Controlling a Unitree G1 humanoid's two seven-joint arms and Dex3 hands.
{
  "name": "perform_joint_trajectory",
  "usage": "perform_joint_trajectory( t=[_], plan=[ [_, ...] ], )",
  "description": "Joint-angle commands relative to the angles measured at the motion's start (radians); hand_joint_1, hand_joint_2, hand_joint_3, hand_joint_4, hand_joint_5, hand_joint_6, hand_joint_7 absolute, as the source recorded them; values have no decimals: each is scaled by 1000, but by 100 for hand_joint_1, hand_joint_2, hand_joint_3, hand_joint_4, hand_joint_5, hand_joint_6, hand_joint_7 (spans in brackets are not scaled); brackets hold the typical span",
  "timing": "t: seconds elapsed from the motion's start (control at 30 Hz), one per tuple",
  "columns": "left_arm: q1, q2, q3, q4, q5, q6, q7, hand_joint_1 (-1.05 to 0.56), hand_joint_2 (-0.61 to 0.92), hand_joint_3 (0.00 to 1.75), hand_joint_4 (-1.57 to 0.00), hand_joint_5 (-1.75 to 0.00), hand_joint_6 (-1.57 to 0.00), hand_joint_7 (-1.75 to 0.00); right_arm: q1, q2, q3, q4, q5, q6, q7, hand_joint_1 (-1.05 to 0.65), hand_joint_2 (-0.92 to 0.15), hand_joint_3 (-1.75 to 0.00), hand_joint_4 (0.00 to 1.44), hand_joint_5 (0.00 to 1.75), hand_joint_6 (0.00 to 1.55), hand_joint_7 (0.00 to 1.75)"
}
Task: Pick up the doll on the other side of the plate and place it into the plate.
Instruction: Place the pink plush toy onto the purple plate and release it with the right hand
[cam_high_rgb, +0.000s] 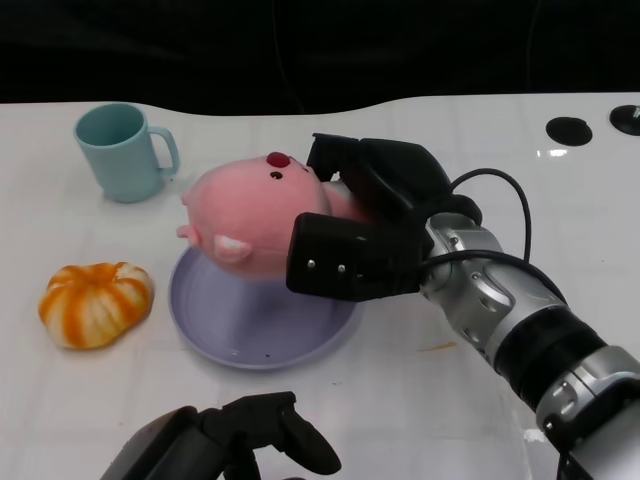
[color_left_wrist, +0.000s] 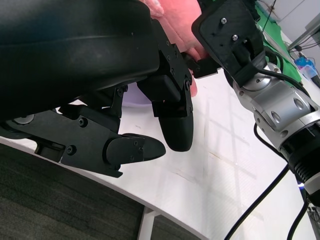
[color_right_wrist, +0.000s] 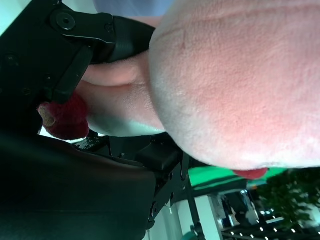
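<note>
A pink plush doll (cam_high_rgb: 252, 214) with a red nose hangs just above the far part of the lavender plate (cam_high_rgb: 230, 320) in the head view. My right hand (cam_high_rgb: 365, 225) grips it from the right side, fingers wrapped over its back and front. The right wrist view is filled by the doll's pink body (color_right_wrist: 235, 85) held between black fingers (color_right_wrist: 90, 35). My left hand (cam_high_rgb: 235, 440) hovers above the table near its front edge, holding nothing, its fingers (color_left_wrist: 172, 117) curled and apart from the plate. The left wrist view shows the doll (color_left_wrist: 172, 20) and my right hand (color_left_wrist: 227, 32) beyond.
A light blue mug (cam_high_rgb: 122, 150) stands at the back left. An orange striped pumpkin toy (cam_high_rgb: 96, 303) lies left of the plate. Two black round holes (cam_high_rgb: 568, 128) sit in the white table (cam_high_rgb: 450, 400) at the far right. A black cable loops by my right wrist.
</note>
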Motion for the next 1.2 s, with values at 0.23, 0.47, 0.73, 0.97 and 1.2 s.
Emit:
perform_joint_trajectory(
  t=[0.23,0.47,0.73,0.97,1.2],
  plan=[
    [3,-1,-3,-19,10,21,7,-21,91,44,-63,-162,-69,-92,-34,-12,16,-34,14,50,187,-54,-91,-11,38,51,54,1],
    [-3,4,0,-19,12,26,5,-21,91,45,-64,-161,-70,-92,-20,-36,40,-110,10,80,296,-69,-92,-20,24,34,37,0],
    [-9,2,0,-13,10,28,6,-23,90,46,-64,-162,-70,-92,24,-96,45,-283,12,104,422,-74,-92,-22,17,31,30,0],
    [-25,-7,-2,-5,7,41,8,-22,90,46,-65,-162,-71,-90,112,-206,16,-519,38,82,527,-77,-92,-27,15,31,27,0],
    [-51,-16,1,10,-5,47,10,-23,89,48,-64,-157,-71,-90,272,-307,-59,-787,122,82,629,-72,-92,-29,22,37,35,4]
  ],
)
